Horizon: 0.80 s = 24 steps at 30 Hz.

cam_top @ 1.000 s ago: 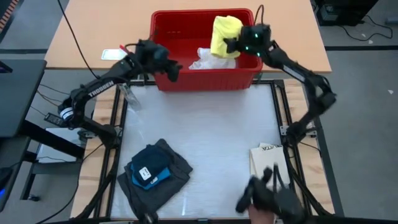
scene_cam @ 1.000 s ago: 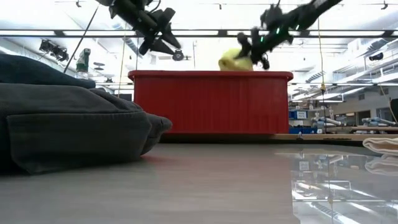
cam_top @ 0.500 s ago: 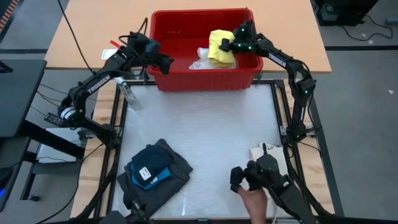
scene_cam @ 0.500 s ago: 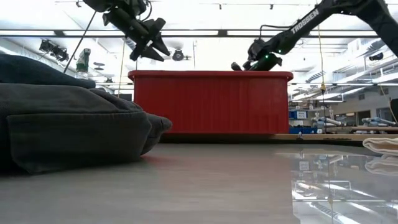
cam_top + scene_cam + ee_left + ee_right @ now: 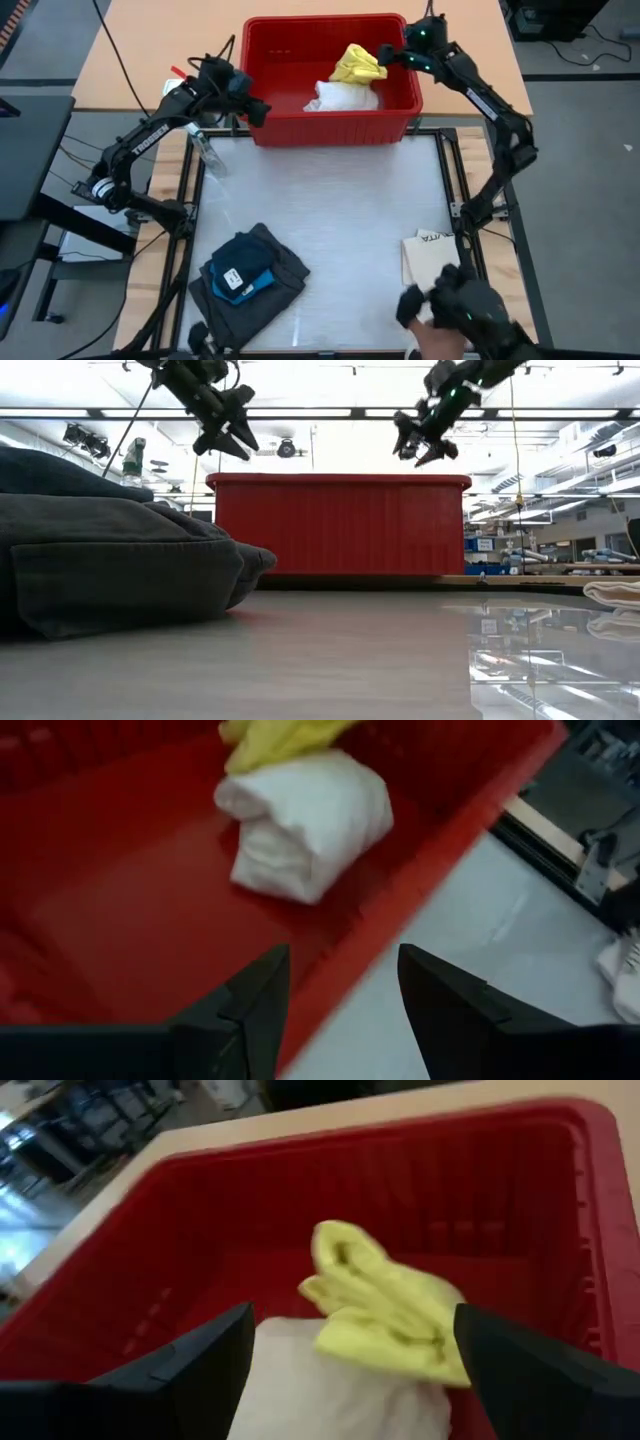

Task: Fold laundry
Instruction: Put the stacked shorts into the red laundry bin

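Across the counter (image 5: 340, 200), yellow cloth (image 5: 358, 64) lies just beside the spread, empty right hand (image 5: 392, 58); left hand (image 5: 256, 110), fingers apart, hangs farther off.

The crumpled yellow cloth piece (image 5: 359, 63), earlier clamped in the right gripper (image 5: 397, 55) above the red plastic bin (image 5: 262, 70), now lies inside, against the white cloth bundle (image 5: 340, 97). That gripper is spread wide, empty, lifted.

One red bin (image 5: 330, 125), one yellow cloth (image 5: 358, 64), one white cloth (image 5: 340, 97), two arms.
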### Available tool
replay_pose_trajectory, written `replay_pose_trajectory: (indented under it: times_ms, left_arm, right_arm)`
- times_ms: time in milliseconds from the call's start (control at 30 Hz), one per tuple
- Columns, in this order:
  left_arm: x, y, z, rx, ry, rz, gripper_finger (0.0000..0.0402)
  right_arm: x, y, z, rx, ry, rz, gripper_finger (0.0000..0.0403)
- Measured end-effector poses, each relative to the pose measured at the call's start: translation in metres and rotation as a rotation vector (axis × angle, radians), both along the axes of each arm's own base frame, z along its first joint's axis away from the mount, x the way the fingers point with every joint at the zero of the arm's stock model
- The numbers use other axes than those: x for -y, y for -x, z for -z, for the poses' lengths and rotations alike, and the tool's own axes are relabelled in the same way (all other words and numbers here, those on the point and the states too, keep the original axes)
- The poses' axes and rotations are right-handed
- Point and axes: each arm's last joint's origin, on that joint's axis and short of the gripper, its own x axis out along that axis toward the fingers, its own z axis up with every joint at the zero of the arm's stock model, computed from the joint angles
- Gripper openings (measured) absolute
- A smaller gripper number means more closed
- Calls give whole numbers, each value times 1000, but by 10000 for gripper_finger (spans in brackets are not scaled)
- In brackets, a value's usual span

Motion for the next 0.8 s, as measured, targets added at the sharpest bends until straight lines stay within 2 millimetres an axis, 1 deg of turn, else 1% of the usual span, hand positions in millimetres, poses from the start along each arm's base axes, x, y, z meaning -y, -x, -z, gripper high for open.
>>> replay_pose_trajectory:
  times_ms: [67, 167, 267, 400, 500, 600, 800]
  left_arm:
    - [10, -2, -1, -11, 28, 18, 192]
    - [32, -11, 1, -48, 98, 80, 192]
    - [60, -24, 11, -151, 190, 148, 193]
    - [105, -41, 29, -282, 311, 211, 203]
    - [141, -50, 36, -354, 370, 222, 225]
    - [174, -53, 48, -435, 427, 206, 255]
    - [232, -46, 85, -590, 540, 163, 323]
  right_arm:
    - [-16, 2, -11, -14, 11, -49, 334]
    - [-41, 2, -24, -33, 3, -139, 319]
    - [-67, 3, -31, -36, -37, -251, 306]
    - [-107, 3, -32, -45, -94, -411, 291]
    - [-136, 5, -26, -48, -119, -498, 284]
    - [-163, 8, -14, -44, -146, -553, 280]
    - [-206, 12, 22, 32, -202, -625, 279]
